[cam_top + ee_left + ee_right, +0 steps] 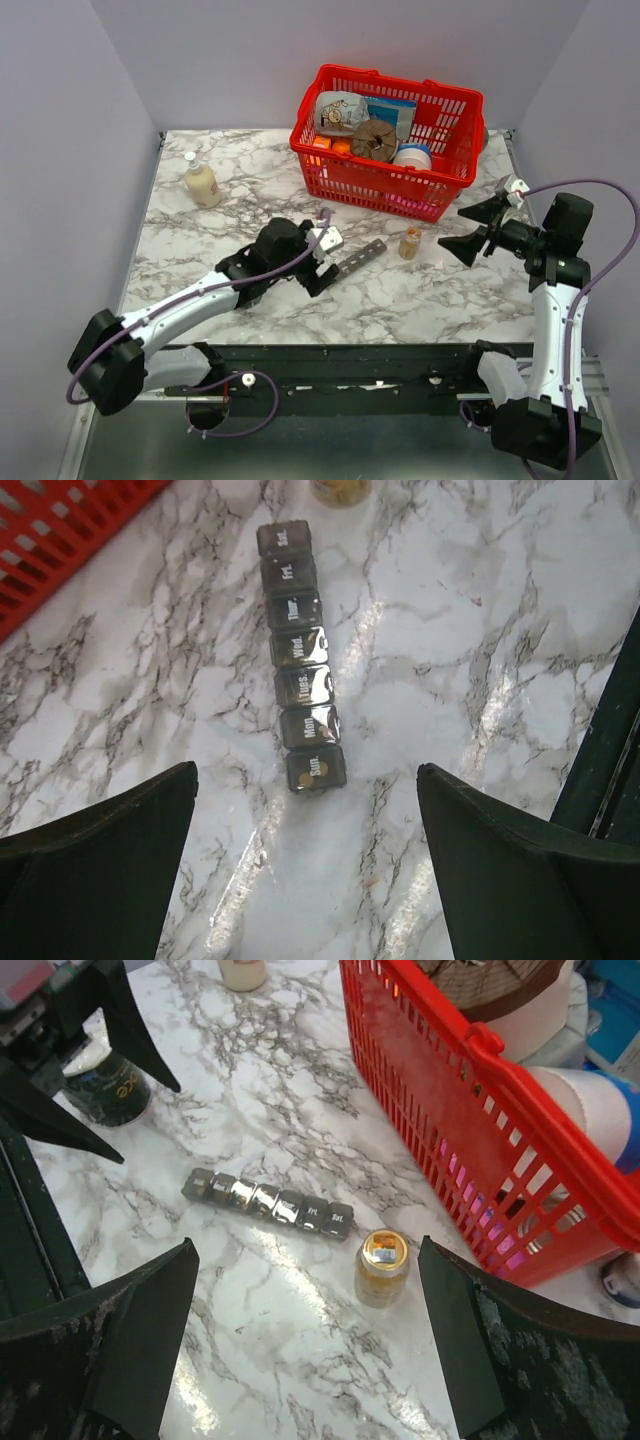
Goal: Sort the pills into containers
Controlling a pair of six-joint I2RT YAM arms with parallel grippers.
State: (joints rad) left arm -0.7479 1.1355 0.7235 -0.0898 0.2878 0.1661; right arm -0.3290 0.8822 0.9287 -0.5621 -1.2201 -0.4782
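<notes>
1 pill organiser – a narrow dark grey strip – is laid diagonally on the middle of the marble table. 7 small square compartments are counted in 1 row, marked Sun. to Sat., with the Sun. end nearer and to the left. All 7 lids appear to be down, and 1 small tan spot is seen at the Sun. compartment.

1 small clear bottle with a gold cap is stood upright just beside the Sat. end, not touching it. The pills are seen only as a tan mass through its wall, so they cannot be counted.

1 red mesh basket holding several items is set at the far side, right of centre. 1 cream pump bottle is stood at the far left.

2 arms are seen. The left gripper is held by the Sun. end of the strip, its jaws spread wide and nothing gripped. The right gripper is held to the right of the bottle – jaws likewise spread wide, nothing gripped.
</notes>
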